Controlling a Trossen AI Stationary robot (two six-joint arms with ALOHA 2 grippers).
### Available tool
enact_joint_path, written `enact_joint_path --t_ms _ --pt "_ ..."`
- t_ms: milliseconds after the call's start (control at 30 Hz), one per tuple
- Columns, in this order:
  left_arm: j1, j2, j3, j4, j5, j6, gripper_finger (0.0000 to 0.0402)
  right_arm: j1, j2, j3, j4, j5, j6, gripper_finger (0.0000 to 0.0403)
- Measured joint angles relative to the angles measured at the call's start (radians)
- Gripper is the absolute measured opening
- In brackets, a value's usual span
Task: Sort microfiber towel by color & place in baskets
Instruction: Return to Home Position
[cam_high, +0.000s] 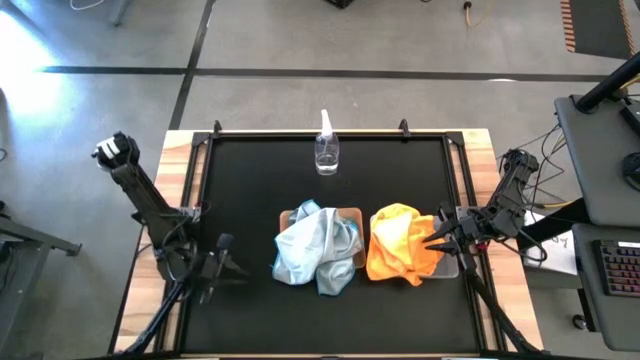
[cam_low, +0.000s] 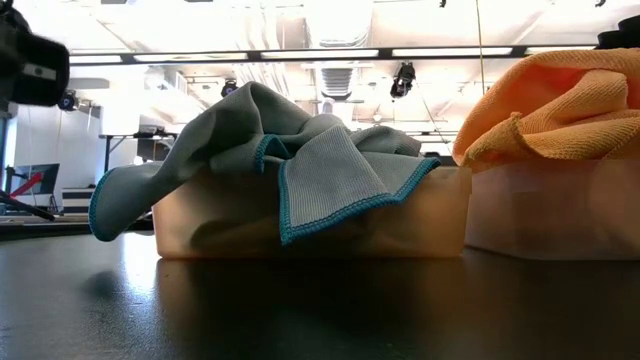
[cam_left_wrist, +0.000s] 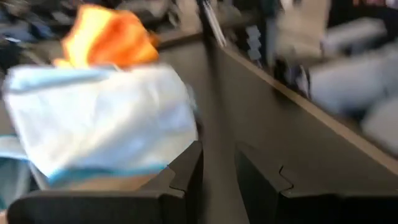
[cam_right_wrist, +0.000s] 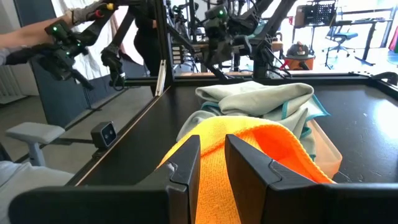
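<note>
Pale blue-grey microfiber towels (cam_high: 315, 250) are heaped in the tan-brown basket (cam_high: 352, 215). Their corners hang over its walls (cam_low: 330, 200). Bright orange towels (cam_high: 400, 245) are piled in the translucent grey basket (cam_high: 448, 268) to its right. My left gripper (cam_high: 225, 262) hovers left of the blue heap, its fingers (cam_left_wrist: 186, 174) a narrow gap apart with nothing between them. My right gripper (cam_high: 432, 240) stands level at the orange pile's right edge, also slightly open, with the orange cloth's edge between its fingers. My right gripper reaches level from the table's right side to the orange pile's right edge (cam_right_wrist: 211, 146). The cloth's edge sits between its fingers. I cannot tell whether the fingertips touch the cloth.
A small clear spray bottle (cam_high: 327, 150) stands upright at the far middle of the black mat. Raised rails (cam_high: 200, 200) run along the mat's sides. Bare mat lies in front of both baskets (cam_low: 320, 310). Beyond the table's left side, a person's hand (cam_right_wrist: 15, 50) shows among other arms.
</note>
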Motion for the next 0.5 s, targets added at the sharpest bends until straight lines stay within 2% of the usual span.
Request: enact_joint_path --t_ms 233,333,500 --pt "0.05 -0.087 -0.001 -0.355 0.241 0.0 0.0078 0.0 0.0 0.0 0.0 0.0 0.0 0.0068" --pt "0.075 -0.143 -0.015 -0.444 0.264 -0.001 0.0078 0.0 0.0 0.0 0.0 0.0 0.0 0.0068" --pt "0.122 -0.278 -0.097 -0.417 0.265 -0.011 0.0078 0.0 0.0 0.0 0.0 0.0 0.0 0.0068"
